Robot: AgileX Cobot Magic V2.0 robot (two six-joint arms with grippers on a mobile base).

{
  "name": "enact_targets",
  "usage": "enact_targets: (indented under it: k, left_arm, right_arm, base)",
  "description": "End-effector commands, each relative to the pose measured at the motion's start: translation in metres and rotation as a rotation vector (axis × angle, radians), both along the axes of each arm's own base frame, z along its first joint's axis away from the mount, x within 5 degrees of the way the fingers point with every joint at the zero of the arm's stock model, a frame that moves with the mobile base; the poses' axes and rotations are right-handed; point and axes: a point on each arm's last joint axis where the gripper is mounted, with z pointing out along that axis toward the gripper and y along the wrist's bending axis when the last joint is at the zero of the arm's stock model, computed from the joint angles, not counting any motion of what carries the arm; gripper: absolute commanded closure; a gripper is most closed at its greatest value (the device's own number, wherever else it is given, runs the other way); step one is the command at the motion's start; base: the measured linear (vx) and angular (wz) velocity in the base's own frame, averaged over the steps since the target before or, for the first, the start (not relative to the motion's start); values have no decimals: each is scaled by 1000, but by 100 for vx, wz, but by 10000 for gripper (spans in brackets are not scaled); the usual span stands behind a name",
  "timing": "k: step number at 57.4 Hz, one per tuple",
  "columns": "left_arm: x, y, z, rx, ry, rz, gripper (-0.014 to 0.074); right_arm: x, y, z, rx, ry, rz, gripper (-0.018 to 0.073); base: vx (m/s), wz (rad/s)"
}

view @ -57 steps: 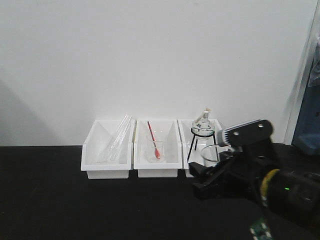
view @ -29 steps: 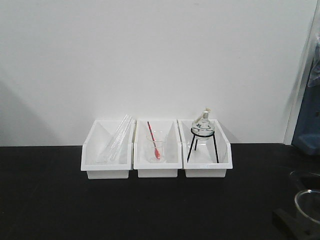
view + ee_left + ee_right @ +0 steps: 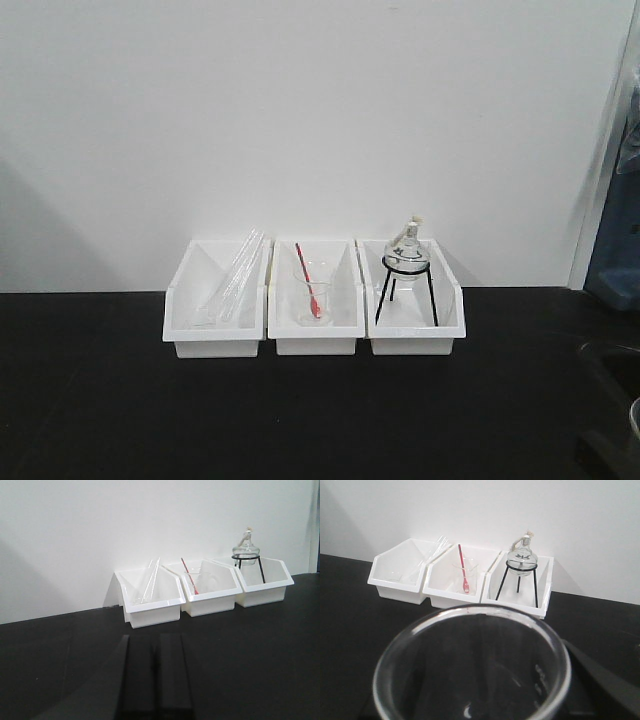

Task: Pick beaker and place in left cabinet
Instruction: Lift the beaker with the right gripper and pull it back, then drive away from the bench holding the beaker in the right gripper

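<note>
The right tool (image 3: 614, 447), at the lower right of the frame, grips the beaker (image 3: 470, 667) above the black counter (image 3: 200, 420). The left tool (image 3: 154, 680) holds nothing, its fingers almost together.

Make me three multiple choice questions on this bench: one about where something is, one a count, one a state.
1. Seen from the front, which bin holds the tripod stand? A left B middle C right
2. How many white bins? A two B three C four
3. The beaker nearest the right wrist camera is: A empty B full of blue liquid C lidded
Answers: C, the stand's legs rise from the right bin; B, three stand side by side; A, only clear glass shows, nothing inside.
</note>
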Motion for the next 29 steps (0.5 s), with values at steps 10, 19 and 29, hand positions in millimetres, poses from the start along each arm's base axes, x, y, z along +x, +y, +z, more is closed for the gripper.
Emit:
enact_targets:
  k: [10, 19, 29]
  left_arm:
    - [-1, 0, 3, -32, -80, -4, 596]
    - [-1, 0, 3, -32, -80, -4, 596]
    - [-1, 0, 3, -32, -80, -4, 596]
  right_arm:
    - [-1, 3, 15, 23, -81, 42, 564]
    - [-1, 3, 15, 23, -81, 42, 564]
    - [-1, 3, 15, 23, -81, 42, 564]
  base:
    - [0, 1]
    - [-1, 2]
    - [-2, 8]
